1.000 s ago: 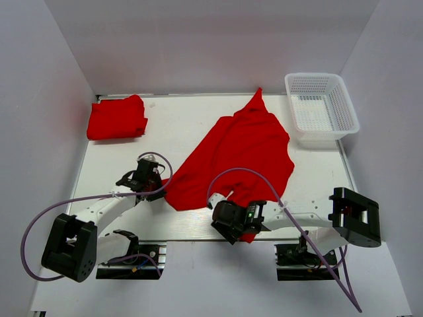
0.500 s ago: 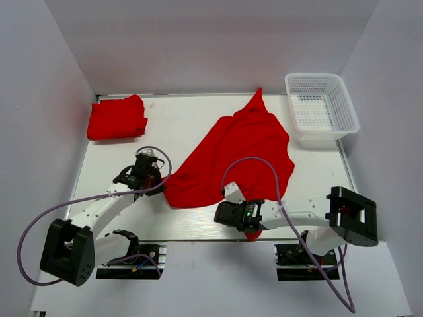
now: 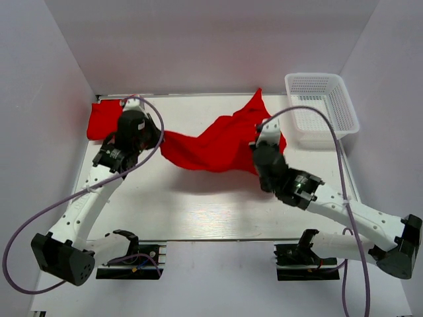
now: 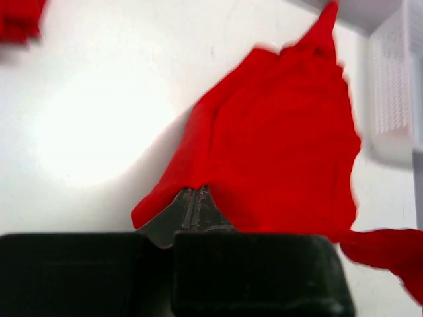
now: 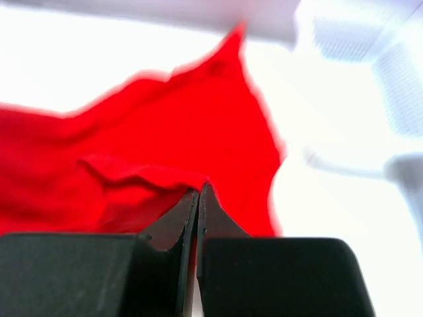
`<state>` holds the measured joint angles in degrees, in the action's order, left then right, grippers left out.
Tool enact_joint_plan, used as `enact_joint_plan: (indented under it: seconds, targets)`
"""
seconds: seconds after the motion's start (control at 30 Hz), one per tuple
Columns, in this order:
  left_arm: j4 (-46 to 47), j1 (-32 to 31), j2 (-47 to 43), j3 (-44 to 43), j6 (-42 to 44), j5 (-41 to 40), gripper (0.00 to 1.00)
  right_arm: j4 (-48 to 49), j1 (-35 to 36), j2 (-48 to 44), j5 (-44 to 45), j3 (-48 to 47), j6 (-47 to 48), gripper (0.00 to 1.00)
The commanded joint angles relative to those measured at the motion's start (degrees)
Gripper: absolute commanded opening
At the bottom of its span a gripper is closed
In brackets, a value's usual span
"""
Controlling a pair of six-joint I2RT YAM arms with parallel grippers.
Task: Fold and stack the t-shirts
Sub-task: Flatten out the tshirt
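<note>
Red short-sleeved cloth t-shirt point(image 3: 218, 142) is held up at its near edge by the two arms, its far part still lying on the white table point(image 3: 198, 205) in the top view. A folded red t-shirt point(image 3: 106, 122) is lying at the far-left corner, and a white plastic mesh basket point(image 3: 322, 105) is sitting far right. Left wrist view: the left gripper point(image 4: 196, 193) is pinching the shirt's edge, fingers closed on it. Right wrist view: the right gripper point(image 5: 198, 193) is clamping a cloth fold likewise.

A robotics lab cell: a flat white tabletop point(image 3: 198, 211) boxed in by plain pale grey wall panels point(image 3: 198, 46), two white-and-black robot arms point(image 3: 86, 201) bolted at its near edge.
</note>
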<state>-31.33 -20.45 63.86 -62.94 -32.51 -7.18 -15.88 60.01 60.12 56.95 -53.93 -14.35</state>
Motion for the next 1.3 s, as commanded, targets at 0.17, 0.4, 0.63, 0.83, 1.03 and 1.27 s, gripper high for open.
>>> enact_joint_plan:
  seconds: [0.17,0.4,0.63,0.83,1.03,1.27]
  targets:
    - [-9.52,0.23,5.57,-22.91,4.56,-14.16,0.00,27.64,-8.41,1.32,3.70,-20.48,43.04,0.00]
    - [-11.91,0.23,4.79,-37.06,13.34,-14.63,0.00,25.91,-10.17,2.54,-0.08,-37.63,55.02,0.00]
    - [-9.46,0.23,-1.00,-43.67,18.63,-2.85,0.00,17.22,-9.73,7.20,-4.82,-58.73,63.13,0.00]
    - [-8.75,0.23,-4.62,-49.90,19.77,10.05,0.00,7.20,-9.65,3.79,-21.21,-66.39,60.94,0.00]
    - [-9.45,0.23,-3.21,-56.68,19.77,20.69,0.00,-0.29,-10.09,-1.84,-39.09,-66.74,56.18,0.00]
    - [-8.92,0.23,-2.16,-60.11,18.71,22.82,0.00,2.42,-10.09,-1.50,-40.60,-66.66,58.11,0.00]
